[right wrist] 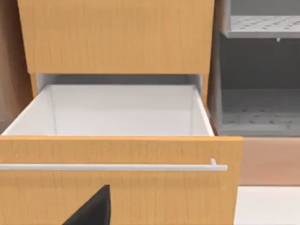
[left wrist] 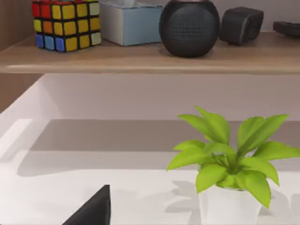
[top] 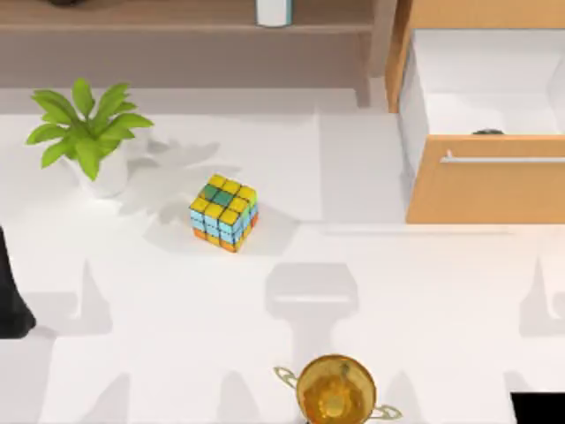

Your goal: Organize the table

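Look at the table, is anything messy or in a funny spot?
A little. A puzzle cube sits turned askew, loose in the middle of the white table, while another cube is on the shelf. The drawer stands pulled open. A gold trophy sits at the table's near edge. The plant stands upright. Nothing is spilled.

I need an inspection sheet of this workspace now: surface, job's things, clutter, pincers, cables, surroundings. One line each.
Surface: white table, smooth, flat.
Job's things: puzzle cube left of centre; potted plant at far left; golden trophy at the near edge.
Clutter: shelf carries a second cube, a blue box, a round dark speaker and a smaller dark object.
Pincers: fingers not judged; left arm parked at left edge, right arm at the near right corner.
Cables: nothing seen.
Surroundings: wooden drawer at right, pulled open.
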Controlling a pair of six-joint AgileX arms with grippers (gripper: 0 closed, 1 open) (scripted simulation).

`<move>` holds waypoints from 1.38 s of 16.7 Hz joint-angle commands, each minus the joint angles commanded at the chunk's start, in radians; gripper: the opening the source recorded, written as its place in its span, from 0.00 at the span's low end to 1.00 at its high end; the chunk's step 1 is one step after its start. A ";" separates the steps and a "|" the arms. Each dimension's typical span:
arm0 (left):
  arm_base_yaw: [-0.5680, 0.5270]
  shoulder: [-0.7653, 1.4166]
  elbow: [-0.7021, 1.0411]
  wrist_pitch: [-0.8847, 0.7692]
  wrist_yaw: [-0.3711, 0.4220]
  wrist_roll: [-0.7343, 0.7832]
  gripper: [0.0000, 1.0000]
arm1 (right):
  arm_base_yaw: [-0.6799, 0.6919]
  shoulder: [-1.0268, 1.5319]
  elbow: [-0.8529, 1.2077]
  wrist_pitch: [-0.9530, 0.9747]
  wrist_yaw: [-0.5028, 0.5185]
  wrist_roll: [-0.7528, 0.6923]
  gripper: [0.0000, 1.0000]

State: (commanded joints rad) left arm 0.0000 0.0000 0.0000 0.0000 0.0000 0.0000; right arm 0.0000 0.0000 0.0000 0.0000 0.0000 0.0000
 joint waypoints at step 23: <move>0.000 0.000 0.000 0.000 0.000 0.000 1.00 | 0.105 1.801 1.628 -0.905 -0.001 -0.072 1.00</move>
State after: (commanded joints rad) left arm 0.0000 0.0000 0.0000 0.0000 0.0000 0.0000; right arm 0.1051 1.8006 1.6280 -0.9047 -0.0010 -0.0721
